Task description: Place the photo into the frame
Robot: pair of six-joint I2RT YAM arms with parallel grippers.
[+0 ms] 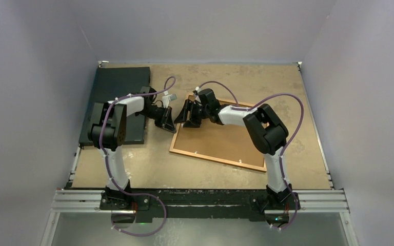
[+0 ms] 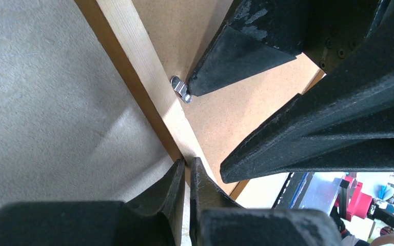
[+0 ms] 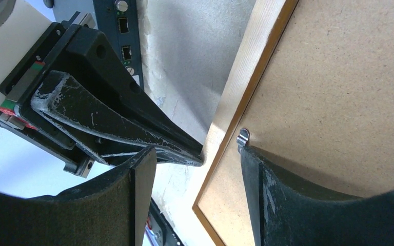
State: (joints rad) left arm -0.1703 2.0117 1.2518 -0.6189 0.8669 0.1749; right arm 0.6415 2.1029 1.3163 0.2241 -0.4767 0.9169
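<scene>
The left gripper (image 2: 186, 166), shut, touches the frame (image 1: 215, 160). The right gripper (image 3: 195, 154), open, touches a clip (image 3: 242, 136). The frame's long axis runs crosswise.

Top camera: high, behind arm bases (image 1: 117, 199) at 6 o'clock, looks down on whole table (image 1: 297, 102); far off.
Left wrist camera: very close, sights along left gripper (image 2: 185, 166) at frame (image 2: 143, 77) edge; clip (image 2: 180, 88) at 12 o'clock.
Right wrist camera: equally close, faces opposite way along right gripper (image 3: 197, 152); clip at 3 o'clock.
Wrist views share frame edge, clip, each other's fingers.
</scene>
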